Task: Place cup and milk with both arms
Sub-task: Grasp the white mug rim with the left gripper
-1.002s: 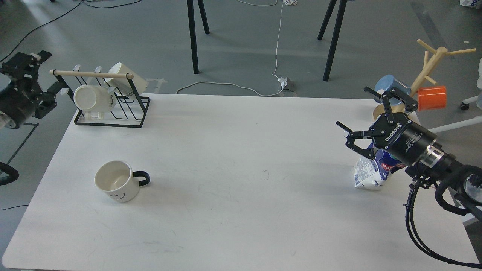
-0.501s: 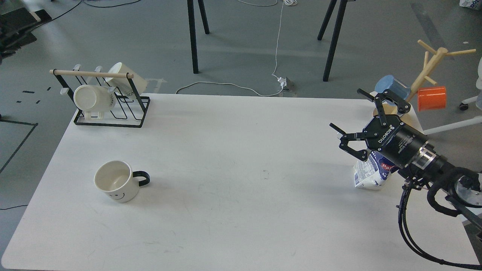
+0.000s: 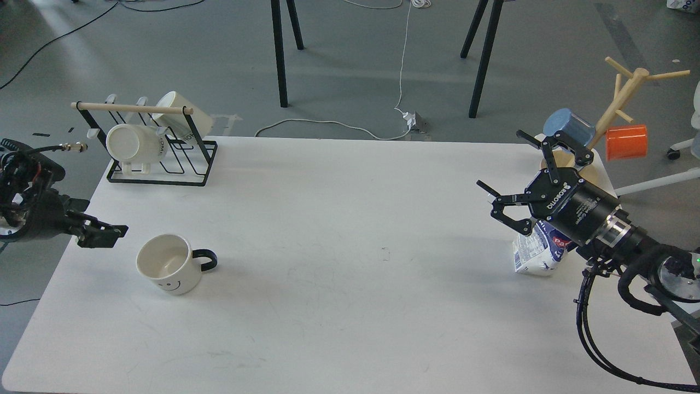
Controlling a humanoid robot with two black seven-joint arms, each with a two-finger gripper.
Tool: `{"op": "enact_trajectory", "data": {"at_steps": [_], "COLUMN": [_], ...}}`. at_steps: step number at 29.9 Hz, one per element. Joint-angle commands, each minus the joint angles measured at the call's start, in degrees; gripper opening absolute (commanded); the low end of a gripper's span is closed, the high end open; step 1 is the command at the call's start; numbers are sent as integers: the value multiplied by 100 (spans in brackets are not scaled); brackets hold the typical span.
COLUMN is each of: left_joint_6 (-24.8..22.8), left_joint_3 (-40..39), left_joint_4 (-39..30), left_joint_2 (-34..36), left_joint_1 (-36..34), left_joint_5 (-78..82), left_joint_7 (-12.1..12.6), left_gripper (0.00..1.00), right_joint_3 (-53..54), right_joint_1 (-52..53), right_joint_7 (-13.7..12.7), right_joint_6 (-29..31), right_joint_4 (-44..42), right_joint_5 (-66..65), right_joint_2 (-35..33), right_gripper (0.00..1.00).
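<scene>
Our white smiley cup with a black handle (image 3: 167,264) sits near the surface's (image 3: 339,306) left edge. It could break, but we are not holding it. The soft white-and-blue milk carton (image 3: 538,253) stands near the right edge; we are not squeezing it. Our right pincer (image 3: 514,174) is spread wide. We cannot tell about our left pincer (image 3: 101,235).

Right hand (image 3: 511,169) hovers with fingers spread wide; left hand (image 3: 101,235) is low, end-on.

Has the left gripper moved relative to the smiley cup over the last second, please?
Yes. The left gripper has come down from beside the black mug rack to just left of the smiley cup on the table.
</scene>
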Motion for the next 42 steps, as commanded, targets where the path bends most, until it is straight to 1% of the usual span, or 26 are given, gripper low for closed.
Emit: {"op": "enact_trajectory", "data": {"at_steps": [1,9,15,18,22,24,25,27,28,29,30,31,33,34,39,42], "left_joint_6": [-12,-21,-21,-4,31,40,40,40,40,49,119,276,750,839,831,823], "left_joint_3": [-8,-8,-8,-8,-8,1,10,19,27,36,28,-7,89,150,265,256], "left_joint_4": [28,265,326,476,906,1091,1135,1153,1144,1153,1170,1214,1153,1101,934,618], "left_joint_2": [-172,-585,-717,-875,-1182,-1305,-1349,-1350,-1341,-1341,-1341,-1376,-1341,-1324,-1166,-972], "left_joint_1": [97,159,229,273,405,414,414,405,405,405,414,414,431,431,414,370], "left_joint_5": [-9,-9,-9,-17,-17,-9,-9,17,44,53,53,27,52,61,62,62], "left_joint_7": [0,0,0,0,0,0,0,0,0,0,0,0,0,0,0,0], "left_gripper": [98,97,98,97,92,87,82,70,62,43,13,8,4,3,2,2], "right_joint_3": [6,33,33,33,33,33,33,41,41,41,41,41,41,41,41,41], "right_joint_1": [-1,-62,-71,-71,-80,-88,-88,-123,-132,-132,-132,-132,-141,-150,-150,-150], "right_joint_7": [-1,-1,-1,-1,-1,-1,-1,-1,-1,-1,-1,-1,-1,-1,8,8], "right_joint_6": [0,0,0,0,0,0,0,0,0,0,0,0,0,0,0,0], "right_joint_4": [9,9,9,18,18,18,18,18,18,18,18,18,18,18,9,1], "right_joint_5": [0,0,0,0,0,0,0,0,0,0,0,0,0,0,0,0], "right_joint_2": [0,-26,-35,-35,-53,-62,-70,-70,-70,-70,-70,-70,-70,-70,-70,-70], "right_gripper": [97,97,97,97,97,97,97,97,97,97,97,97,97,97,97,97]}}
